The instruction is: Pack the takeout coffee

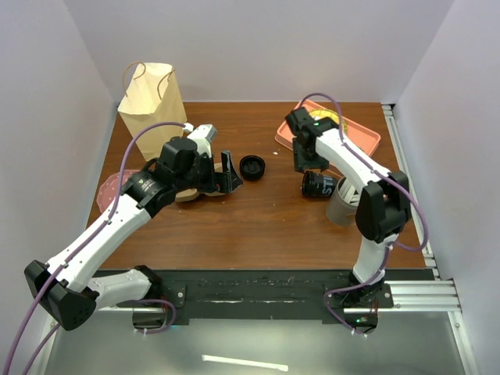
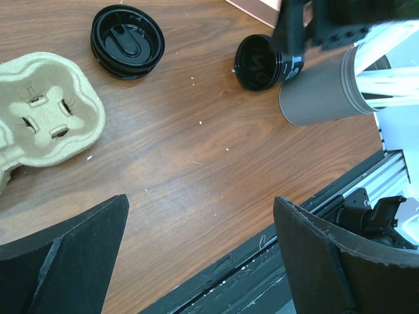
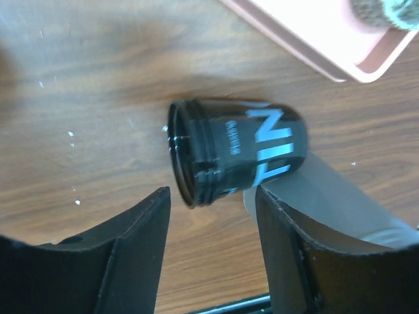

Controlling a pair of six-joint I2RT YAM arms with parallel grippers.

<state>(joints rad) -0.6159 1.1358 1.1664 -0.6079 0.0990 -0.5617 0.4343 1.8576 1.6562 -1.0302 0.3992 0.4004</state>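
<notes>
While the right gripper [image 1: 308, 164] hangs low over it, jaws apart and gripping nothing, the small black paper cup with blue lettering [image 3: 236, 150] lies tipped on its side on the brown wooden table [image 1: 266, 226]. Its mouth points toward the table centre and its base end touches the upright grey cup of white utensils [image 2: 321, 95]. Whether its rim carries a lid: cannot tell.

Pink rectangular tray [image 1: 355, 129] just behind it, cut off at the frame edge in the right wrist view.

Left gripper [image 2: 201, 216] spread wide, empty, above bare wood. Beyond it, a round black plastic lid [image 2: 127, 40] sits on the table; a second cup beneath it cannot be made out.

Tan pulp cup carrier [image 2: 46, 108] partly hidden under the left arm. Brown paper bag [image 1: 150, 98] upright in the far left corner.
</notes>
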